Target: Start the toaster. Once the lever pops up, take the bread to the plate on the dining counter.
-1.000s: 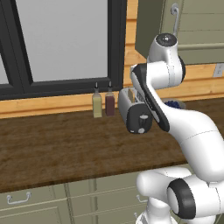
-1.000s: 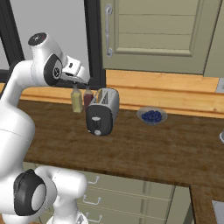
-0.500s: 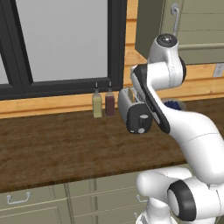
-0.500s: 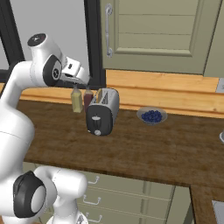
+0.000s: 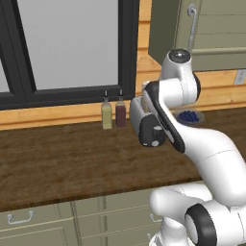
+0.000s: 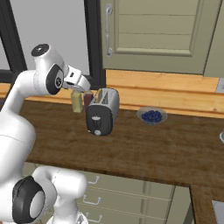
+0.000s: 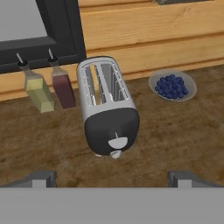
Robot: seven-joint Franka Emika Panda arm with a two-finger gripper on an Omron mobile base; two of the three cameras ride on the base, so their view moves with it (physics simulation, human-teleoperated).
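Toaster half hidden behind arm in left base view; black end panel with lever and knob pokes out. Right base view gives toaster whole, on wooden wall counter, gripper up and to the left of it. Hand view looks down into slots; bread hard to make out, pale edge in slot. Jaws spread wide, holding nothing. Yellow bottle and dark red bottle beside toaster; blueberry bowl on other side.
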